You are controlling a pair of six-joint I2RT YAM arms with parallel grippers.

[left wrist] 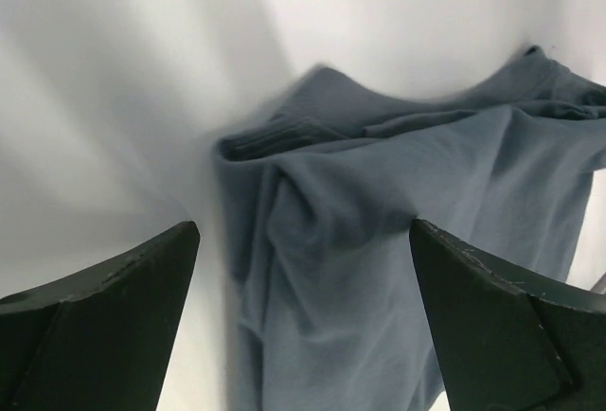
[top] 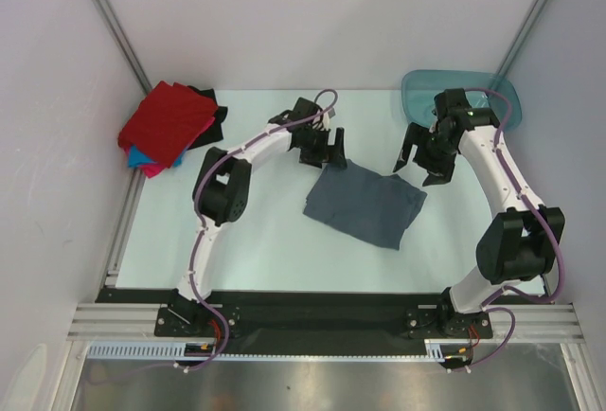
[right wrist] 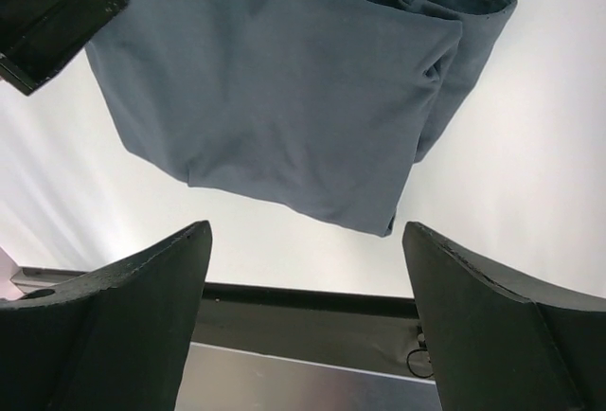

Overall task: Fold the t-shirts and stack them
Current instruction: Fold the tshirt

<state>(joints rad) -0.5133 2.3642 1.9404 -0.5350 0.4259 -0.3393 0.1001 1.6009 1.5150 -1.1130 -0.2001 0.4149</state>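
- From above, you see the folded grey t-shirt (top: 365,205) mid-table and the red-topped stack (top: 169,124) in the far-left corner.
- Your left gripper (top: 325,152) and right gripper (top: 423,161) hover by the grey shirt's far corners, jaws apart and empty.
- Both your wrist views show bunched wrinkles.

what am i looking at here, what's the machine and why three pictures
Two robot arms bolted to a table. The wide picture looks down from above. The other two come from cameras on the wrists, so the dark wedges are each arm's own fingers. A folded grey shirt lies mid-table, a stack of shirts with red on top far left, a teal tub far right. The left gripper and right gripper hang open by the grey shirt; neither holds anything.
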